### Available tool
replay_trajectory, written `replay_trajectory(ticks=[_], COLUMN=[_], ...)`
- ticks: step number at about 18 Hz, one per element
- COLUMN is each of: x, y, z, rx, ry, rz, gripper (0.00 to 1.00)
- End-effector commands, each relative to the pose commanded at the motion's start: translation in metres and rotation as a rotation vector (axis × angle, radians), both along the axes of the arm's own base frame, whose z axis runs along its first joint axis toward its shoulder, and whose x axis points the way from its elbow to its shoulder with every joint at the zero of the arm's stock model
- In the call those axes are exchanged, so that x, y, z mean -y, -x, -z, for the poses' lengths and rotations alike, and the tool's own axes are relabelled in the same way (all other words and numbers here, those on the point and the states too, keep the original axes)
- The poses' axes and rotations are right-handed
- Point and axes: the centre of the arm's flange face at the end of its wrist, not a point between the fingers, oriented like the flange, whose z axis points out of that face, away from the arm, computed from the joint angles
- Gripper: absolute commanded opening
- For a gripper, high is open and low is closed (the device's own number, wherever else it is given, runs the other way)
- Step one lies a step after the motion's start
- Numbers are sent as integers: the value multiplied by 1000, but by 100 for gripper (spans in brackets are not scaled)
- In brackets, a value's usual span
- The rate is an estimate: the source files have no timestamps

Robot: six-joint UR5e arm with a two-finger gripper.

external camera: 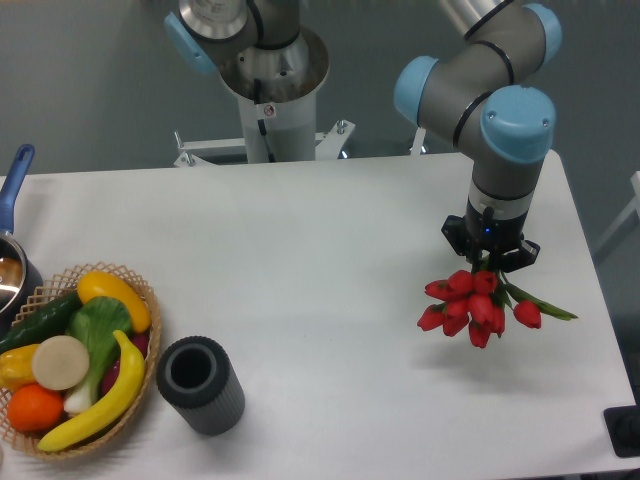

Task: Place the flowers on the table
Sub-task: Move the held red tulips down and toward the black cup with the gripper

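Observation:
The flowers (472, 306), a small bunch of red tulip buds with thin green stems and leaves, hang at the right side of the white table (320, 250). My gripper (491, 262) points straight down directly above the bunch and is shut on the stems where they gather. The buds fan out below and to the left of the fingers, and one bud with a green leaf sticks out to the right. Whether the buds touch the tabletop I cannot tell.
A wicker basket (140, 290) of fruit and vegetables sits at the front left. A dark grey cylindrical cup (200, 385) stands beside it. A pot with a blue handle (14, 180) is at the left edge. The table's right edge lies close to the flowers.

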Motion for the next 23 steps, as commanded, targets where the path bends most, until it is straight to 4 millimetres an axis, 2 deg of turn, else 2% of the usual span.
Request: replay_trajectory(ticks=[7,10,12,14,18,21,22,23], x=[-8,-18,-28,-49,-65,-74,-78,-78], y=[0,-4,-7,-13,-19,-27,-30,-30], z=[19,33,44,57,71,70,68,69], rx=[28,46,58,70,77,76,75,74], ry=[9,22,32,34,38,28,23,22], rz=[3,17,22,-13,-2,-11,-7,-13], gripper=[0,0,0,2,12,13,16,25])
